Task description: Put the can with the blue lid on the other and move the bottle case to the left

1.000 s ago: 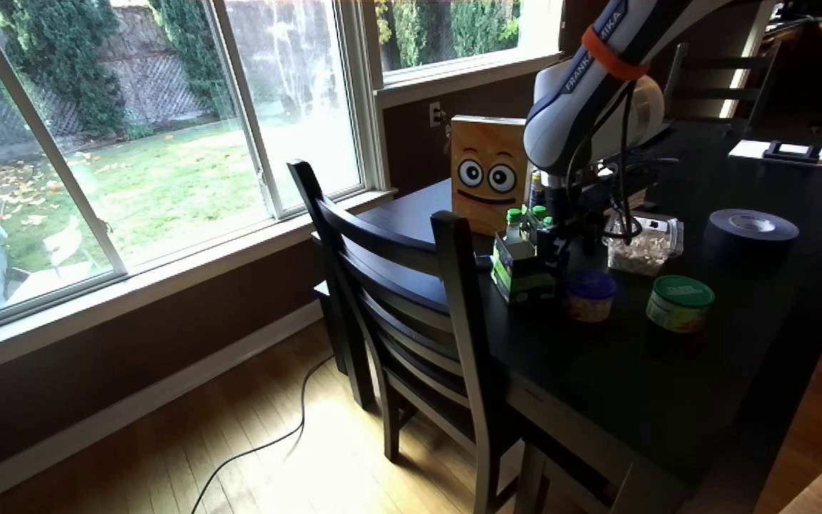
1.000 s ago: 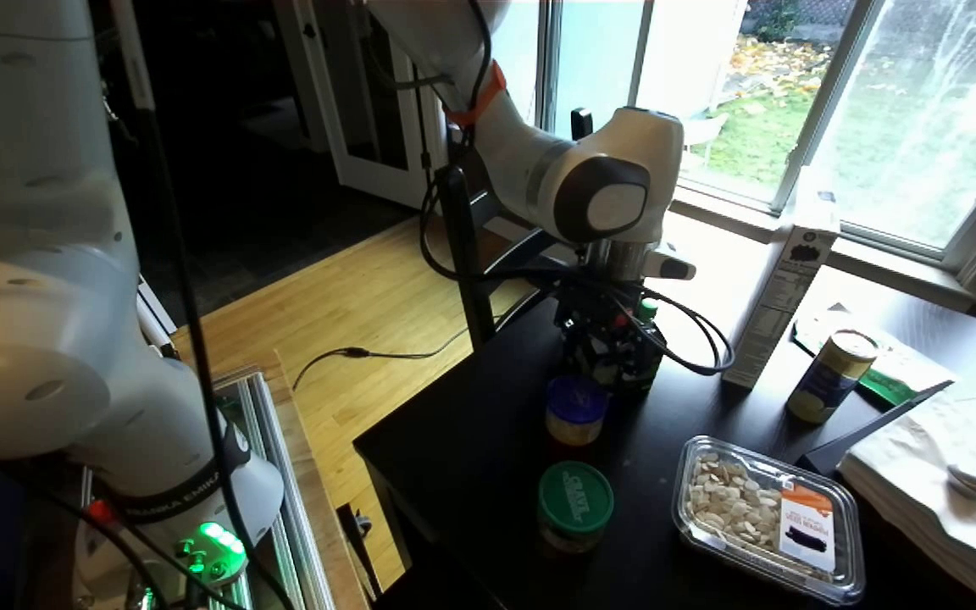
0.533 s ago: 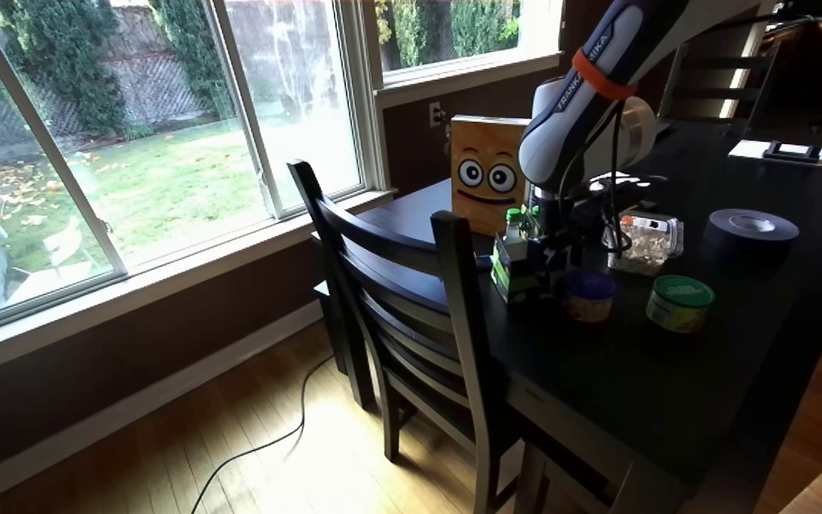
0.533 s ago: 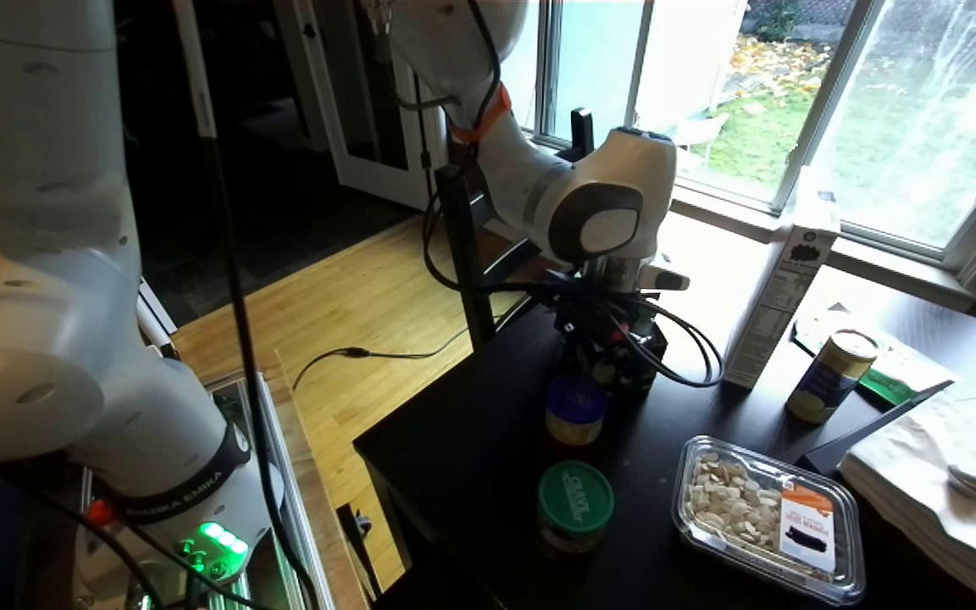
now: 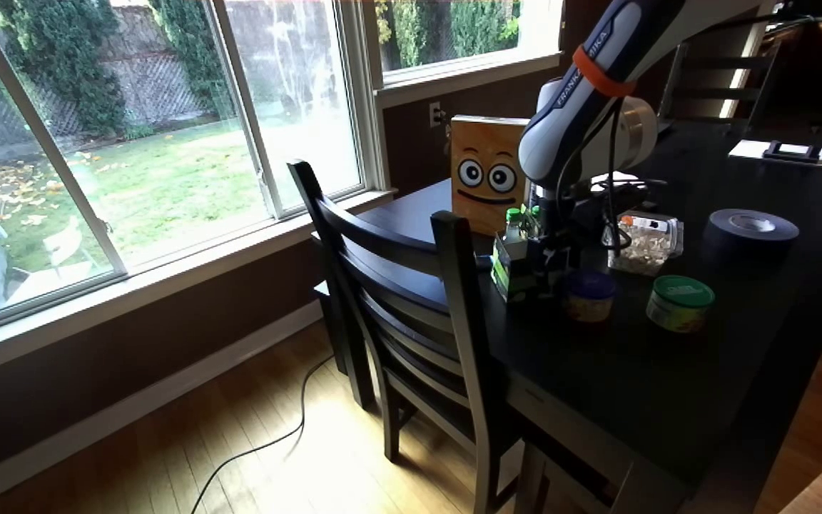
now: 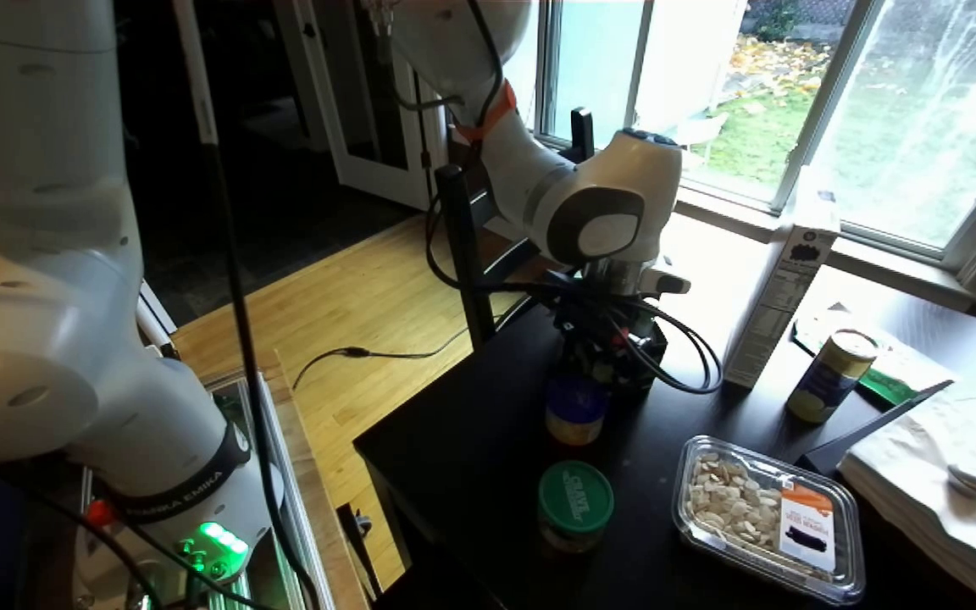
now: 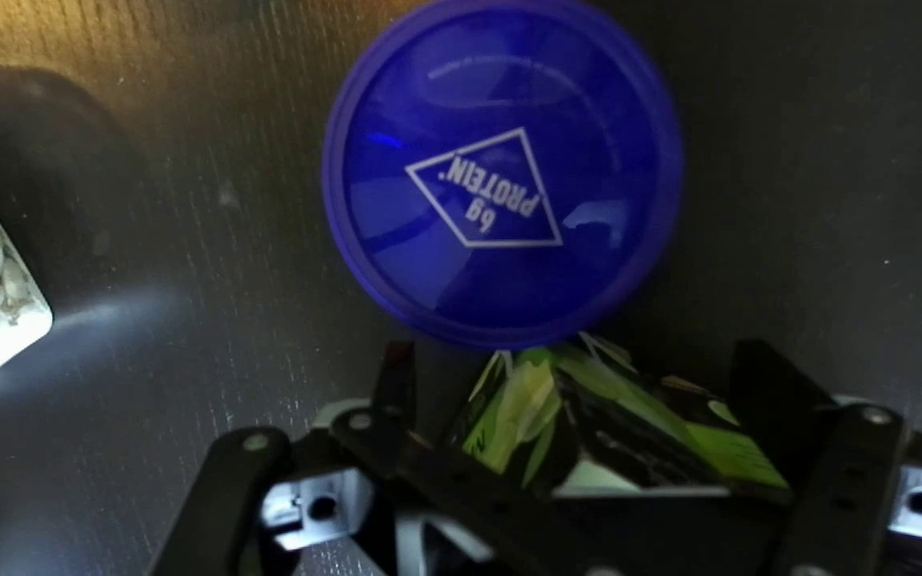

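The blue-lidded can (image 5: 589, 307) stands upright on the dark table in both exterior views (image 6: 574, 421); its lid (image 7: 501, 168) fills the upper middle of the wrist view. The green-lidded can (image 5: 681, 305) stands apart from it, also in an exterior view (image 6: 575, 506), and is out of the wrist view. The bottle case (image 5: 514, 270) with green-capped bottles stands right beside the blue-lidded can and shows in the wrist view (image 7: 513, 412). My gripper (image 7: 577, 360) is open, low over the case, its fingers wide apart on either side of it. Finger contact cannot be told.
A tan cardboard box with a face (image 5: 489, 175) stands behind the case. A clear container (image 6: 763, 508), a tape roll (image 5: 751, 227), a tilted dark can (image 6: 831, 377) and white napkins (image 6: 945, 500) lie around. A chair (image 5: 457, 300) stands at the table's edge.
My gripper has come down over the bottle case, mostly in the first half second, and hides more of its green caps. Both cans and the case stand where they were.
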Available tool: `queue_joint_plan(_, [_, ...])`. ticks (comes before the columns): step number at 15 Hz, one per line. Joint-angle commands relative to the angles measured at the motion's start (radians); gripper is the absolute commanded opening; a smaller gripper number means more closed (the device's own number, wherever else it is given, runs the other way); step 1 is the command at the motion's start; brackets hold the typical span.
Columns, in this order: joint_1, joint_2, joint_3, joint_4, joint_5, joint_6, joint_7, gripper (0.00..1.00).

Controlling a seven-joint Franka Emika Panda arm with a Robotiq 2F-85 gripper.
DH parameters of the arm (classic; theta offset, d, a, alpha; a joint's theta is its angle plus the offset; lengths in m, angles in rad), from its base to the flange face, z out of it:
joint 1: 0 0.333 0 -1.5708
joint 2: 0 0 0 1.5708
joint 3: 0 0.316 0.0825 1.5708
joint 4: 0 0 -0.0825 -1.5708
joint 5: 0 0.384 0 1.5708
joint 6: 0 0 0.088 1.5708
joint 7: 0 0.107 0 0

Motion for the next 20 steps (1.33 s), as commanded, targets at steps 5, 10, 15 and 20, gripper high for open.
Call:
queue_joint_plan(5, [-0.009,-0.008,0.004,-0.023,-0.001,0.034,-0.025,1.00])
queue_joint_plan(10, [-0.016,-0.011,0.009,-0.034,0.004,0.106,-0.044,0.60])
queue_joint_plan(15, [-0.025,-0.015,0.019,-0.054,0.015,0.200,-0.060,0.47])
queue_joint_plan(20, [-0.039,-0.013,0.026,-0.062,0.020,0.321,-0.058,0.48])
